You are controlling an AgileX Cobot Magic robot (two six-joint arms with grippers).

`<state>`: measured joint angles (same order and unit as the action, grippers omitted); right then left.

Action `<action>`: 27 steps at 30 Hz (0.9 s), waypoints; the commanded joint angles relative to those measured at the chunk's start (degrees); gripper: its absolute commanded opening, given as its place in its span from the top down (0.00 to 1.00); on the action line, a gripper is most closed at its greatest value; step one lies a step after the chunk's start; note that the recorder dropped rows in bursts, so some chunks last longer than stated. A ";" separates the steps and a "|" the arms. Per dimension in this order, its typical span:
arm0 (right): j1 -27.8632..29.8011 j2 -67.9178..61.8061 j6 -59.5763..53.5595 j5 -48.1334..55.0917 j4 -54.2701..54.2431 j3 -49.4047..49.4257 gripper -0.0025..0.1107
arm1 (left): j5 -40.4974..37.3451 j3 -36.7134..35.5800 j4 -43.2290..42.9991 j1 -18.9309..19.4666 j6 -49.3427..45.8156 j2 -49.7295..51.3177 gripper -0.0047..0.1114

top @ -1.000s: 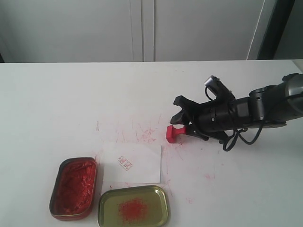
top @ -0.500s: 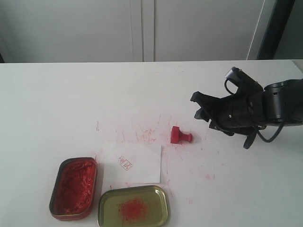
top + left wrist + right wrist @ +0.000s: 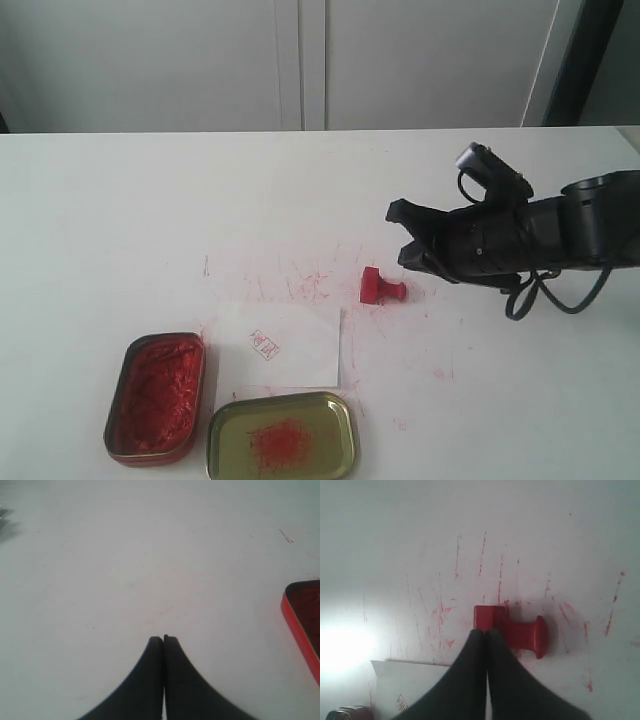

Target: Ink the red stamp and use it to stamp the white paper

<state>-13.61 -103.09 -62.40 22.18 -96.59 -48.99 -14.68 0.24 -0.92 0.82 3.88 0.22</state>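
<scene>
right tool (image 3: 485, 633) drifted closer to the red stamp (image 3: 517, 629)

Smooth plastic red stamp (image 3: 380, 289), thin matt white paper (image 3: 305, 350), shiny yellow-gold metal tray (image 3: 322, 428), smooth white tabletop (image 3: 130, 230)

One red stamp (image 3: 381, 288), one white paper (image 3: 305, 352) bearing one red imprint (image 3: 264, 346), one oblong tin of red ink paste (image 3: 148, 462), one gold tray (image 3: 322, 420) — and two black grippers: the left gripper (image 3: 163, 639), the right gripper (image 3: 486, 631).
</scene>
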 commanded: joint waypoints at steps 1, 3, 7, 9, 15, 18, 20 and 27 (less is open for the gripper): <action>0.62 2.79 3.83 0.87 6.58 0.26 0.98 | 0.02 -0.24 -0.01 0.08 0.14 -0.22 0.96; 0.62 4.71 10.31 0.76 14.68 0.26 0.98 | 0.02 -0.24 -0.01 0.08 0.14 -0.22 0.96; 0.62 8.47 27.29 1.85 35.33 0.26 0.98 | 0.02 -0.24 -0.01 0.08 0.14 -0.22 0.96; 0.62 10.20 34.38 4.35 44.74 0.26 0.98 | 0.02 -0.24 -0.01 0.08 0.14 -0.22 0.96; 0.62 13.22 50.48 12.24 66.79 0.26 0.98 | 0.02 -0.24 -0.01 0.08 0.14 -0.22 0.96; 0.62 13.92 59.24 16.60 79.19 0.26 0.98 | 0.02 -0.24 -0.01 0.08 0.14 -0.22 0.96; 0.62 14.45 62.98 18.10 84.83 0.26 0.98 | 0.02 -0.24 -0.01 0.08 0.14 -0.22 0.96; 0.62 16.29 63.01 19.08 85.96 0.26 0.98 | 0.02 -0.24 -0.01 0.08 0.14 -0.22 0.96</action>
<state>-13.61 -87.84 0.00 40.49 -11.85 -48.99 -14.68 0.24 -0.92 0.82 3.88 0.22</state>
